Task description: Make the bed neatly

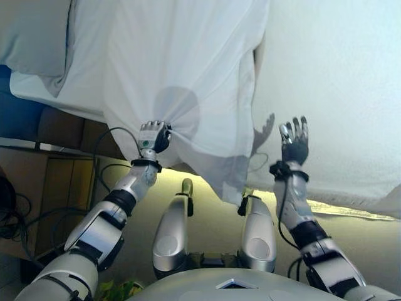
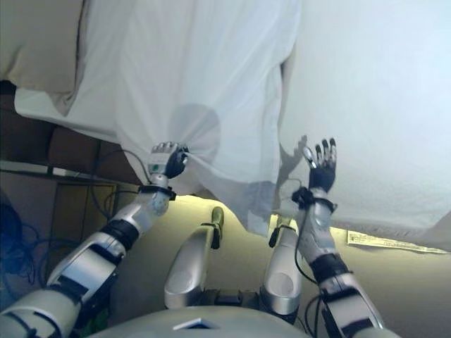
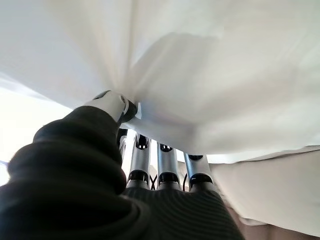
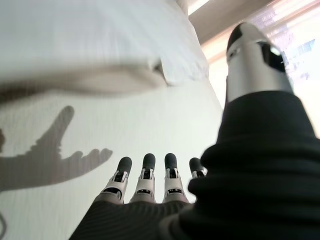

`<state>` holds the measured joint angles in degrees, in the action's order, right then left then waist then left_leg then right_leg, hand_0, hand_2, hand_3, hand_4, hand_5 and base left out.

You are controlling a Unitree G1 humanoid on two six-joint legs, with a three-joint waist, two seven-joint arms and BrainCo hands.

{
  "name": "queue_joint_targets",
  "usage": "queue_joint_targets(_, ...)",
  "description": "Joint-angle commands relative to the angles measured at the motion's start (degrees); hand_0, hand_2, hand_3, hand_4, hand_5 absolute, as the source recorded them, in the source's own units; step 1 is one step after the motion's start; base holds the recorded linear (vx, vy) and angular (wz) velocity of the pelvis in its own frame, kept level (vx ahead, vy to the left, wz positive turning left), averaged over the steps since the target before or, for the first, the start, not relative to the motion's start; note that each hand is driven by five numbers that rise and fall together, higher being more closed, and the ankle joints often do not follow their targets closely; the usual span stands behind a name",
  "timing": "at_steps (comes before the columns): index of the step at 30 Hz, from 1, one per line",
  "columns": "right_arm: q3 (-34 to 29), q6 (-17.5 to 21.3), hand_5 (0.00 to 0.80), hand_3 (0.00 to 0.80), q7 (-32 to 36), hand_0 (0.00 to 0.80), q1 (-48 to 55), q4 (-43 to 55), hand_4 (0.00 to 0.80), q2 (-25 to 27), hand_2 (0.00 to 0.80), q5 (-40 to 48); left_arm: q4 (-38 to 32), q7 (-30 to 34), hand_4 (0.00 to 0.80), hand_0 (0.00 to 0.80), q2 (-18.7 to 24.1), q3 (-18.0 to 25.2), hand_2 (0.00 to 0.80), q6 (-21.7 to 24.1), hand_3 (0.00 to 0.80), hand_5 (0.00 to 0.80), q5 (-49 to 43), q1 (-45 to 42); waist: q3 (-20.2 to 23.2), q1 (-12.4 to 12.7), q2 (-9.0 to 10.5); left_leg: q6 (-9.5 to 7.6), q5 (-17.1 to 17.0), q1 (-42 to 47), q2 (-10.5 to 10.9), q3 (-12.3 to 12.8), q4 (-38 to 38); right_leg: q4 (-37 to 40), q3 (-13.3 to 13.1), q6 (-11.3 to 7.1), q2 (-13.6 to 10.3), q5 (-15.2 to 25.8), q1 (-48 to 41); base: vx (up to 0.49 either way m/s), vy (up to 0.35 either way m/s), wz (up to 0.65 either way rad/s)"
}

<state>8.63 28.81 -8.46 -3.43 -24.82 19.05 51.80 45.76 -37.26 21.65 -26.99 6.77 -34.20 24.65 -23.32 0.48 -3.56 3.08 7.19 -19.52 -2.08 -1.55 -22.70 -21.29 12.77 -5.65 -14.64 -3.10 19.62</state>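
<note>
Pinching the white sheet (image 1: pixel 188 56), left hand (image 1: pixel 153 137) is raised; right hand (image 1: pixel 294 141) upright, fingers spread, empty.

A white sheet (image 2: pixel 197 91) hangs over the near edge of the bed (image 2: pixel 373 105), its lower part gathered into folds. The left hand (image 2: pixel 168 160) is clenched on a bunch of the sheet near its lower edge. The right hand (image 2: pixel 320 169) is raised beside the sheet, fingers straight and spread, over the bare mattress surface. A pillow (image 2: pixel 39 46) lies at the bed's far left corner.
</note>
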Motion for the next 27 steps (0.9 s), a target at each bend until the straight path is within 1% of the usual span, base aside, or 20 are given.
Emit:
queue_joint_targets(1,-3.5,-0.4,0.000,0.000,7.0,0.000,3.1,5.3,0.000,-0.4,0.000,1.9,-0.2,0.1,0.800,0.800,7.2,2.7,0.800,-0.9,0.800,0.800,0.4,-9.9,4.3,0.4,4.36,-1.06,-4.0,2.2,-2.2,2.8,4.6,5.2,-1.0,-2.44,-2.1,2.8,-6.7,0.101,-0.107,-0.11)
queue_joint_targets(5,-4.7,-2.9,0.000,0.000,7.1,0.000,3.0,5.6,0.000,-0.2,0.000,1.6,0.5,1.1,0.800,0.800,7.0,3.1,0.800,-0.5,0.800,0.800,0.2,-12.3,6.9,0.5,4.51,-0.45,-4.8,4.8,-2.9,2.7,6.8,7.3,-0.5,-2.41,-1.4,2.3,-9.6,0.099,-0.086,-0.17)
queue_joint_targets(9,-5.1,-5.1,0.000,0.000,4.8,0.000,3.4,7.8,0.000,-0.3,0.000,-0.4,1.2,2.3,0.800,0.800,7.3,4.0,0.800,1.2,0.800,0.800,-0.8,-15.1,9.0,1.1,3.86,0.17,-5.3,6.8,-3.4,2.3,8.4,8.4,0.1,-2.44,-1.0,1.6,-12.0,0.096,-0.050,-0.01)
queue_joint_targets(14,-5.0,-6.7,0.000,0.000,2.9,0.000,3.9,9.2,0.000,-0.3,0.000,-1.3,0.4,3.2,0.800,0.800,8.2,4.3,0.800,2.2,0.800,0.800,-2.4,-17.4,10.6,1.6,3.22,0.85,-6.2,8.3,-4.1,1.8,10.2,9.7,0.9,-2.71,-0.6,1.1,-14.0,0.060,-0.021,0.03)
queue_joint_targets(15,-5.0,-6.8,0.000,0.000,2.6,0.000,4.1,9.3,0.000,-0.3,0.000,-1.5,0.1,3.1,0.675,0.675,8.4,4.5,0.675,2.3,0.675,0.675,-2.5,-17.8,10.9,1.7,3.15,0.97,-6.5,8.5,-4.1,1.7,10.6,10.0,1.0,-2.75,-0.5,1.1,-14.4,0.033,-0.008,0.04)
queue_joint_targets(16,-5.0,-6.9,0.000,0.000,2.3,0.000,4.3,9.5,0.000,-0.2,0.000,-1.5,-0.3,2.9,0.000,0.000,8.5,4.8,0.000,2.2,0.000,0.000,-2.8,-18.2,11.1,1.9,3.08,1.10,-6.7,8.6,-4.2,1.6,10.9,10.3,1.2,-2.80,-0.5,1.1,-14.7,0.023,-0.003,0.04)
queue_joint_targets(21,-5.1,-6.9,0.000,0.000,1.6,0.000,4.5,9.6,0.000,0.4,0.000,-1.1,0.0,2.8,0.000,0.000,8.7,4.7,0.000,2.4,0.000,0.000,-3.3,-18.5,11.3,2.0,2.90,1.55,-7.4,8.4,-4.6,1.4,11.4,10.6,1.7,-2.92,-0.6,1.1,-14.9,-0.001,0.005,0.04)
queue_joint_targets(27,-4.9,-7.0,0.000,0.000,1.9,0.000,4.8,9.9,0.000,0.7,0.000,-0.6,0.2,3.0,0.000,0.000,8.7,4.5,0.000,2.9,0.000,0.000,-3.8,-18.6,11.4,1.8,3.26,1.86,-8.4,8.6,-4.7,1.8,13.2,12.3,1.8,-3.34,-0.2,2.0,-15.2,-0.003,0.001,0.02)
